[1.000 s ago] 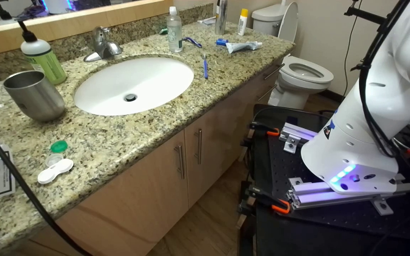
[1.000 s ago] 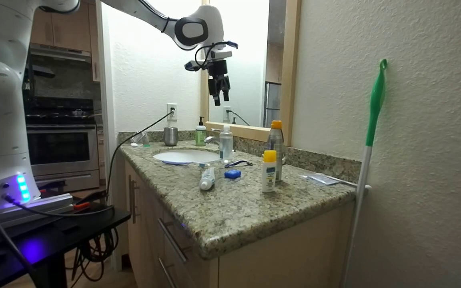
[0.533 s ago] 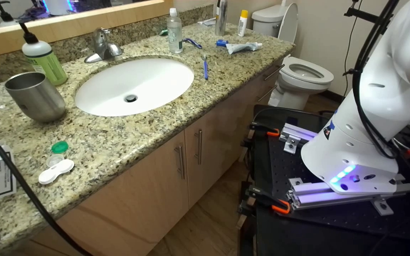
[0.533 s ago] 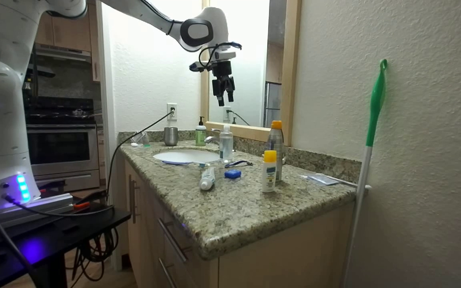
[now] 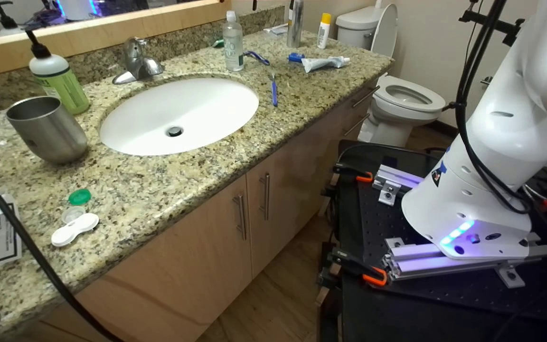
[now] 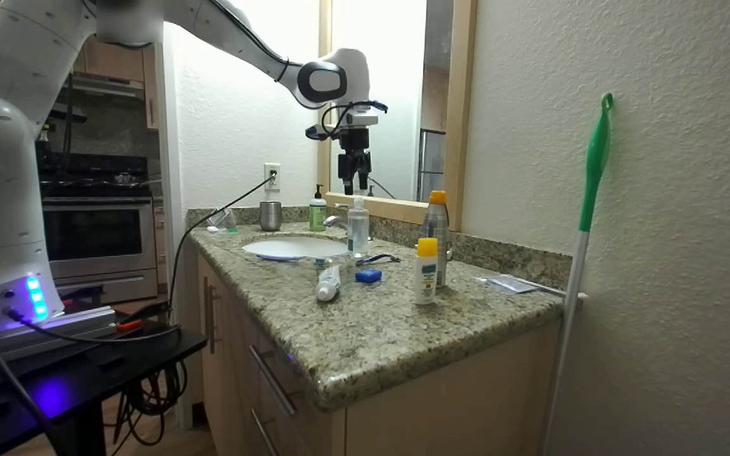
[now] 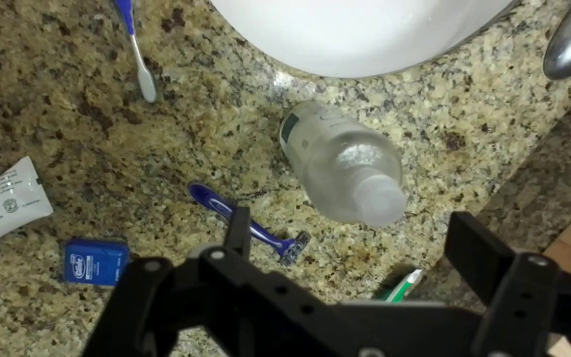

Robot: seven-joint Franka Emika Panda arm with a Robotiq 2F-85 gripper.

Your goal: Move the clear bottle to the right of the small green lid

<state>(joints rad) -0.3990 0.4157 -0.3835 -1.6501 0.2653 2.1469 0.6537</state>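
The clear bottle [image 5: 233,47] stands upright on the counter by the sink's far end. It shows in both exterior views [image 6: 358,231] and large in the wrist view [image 7: 330,153]. The small green lid [image 5: 80,196] lies flat on the counter near the steel cup. It is out of the wrist view. My gripper [image 6: 356,188] hangs pointing down, with its fingertips near the height of the bottle's cap. In the wrist view the gripper [image 7: 347,233] is open and empty, its fingers wide apart. The bottle lies ahead of the jaws, not between them.
The sink [image 5: 178,116] and faucet [image 5: 138,61] are beside the bottle. A blue razor [image 7: 246,220], a green object [image 7: 402,287], a floss box [image 7: 96,262] and a toothbrush [image 7: 139,64] lie around it. The steel cup [image 5: 48,130] and white lens case [image 5: 75,229] are near the lid.
My gripper has shifted slightly towards the bottle, then come down over it. Its fingertips now show at the top edge of an exterior view. The bottle and lid have not moved.
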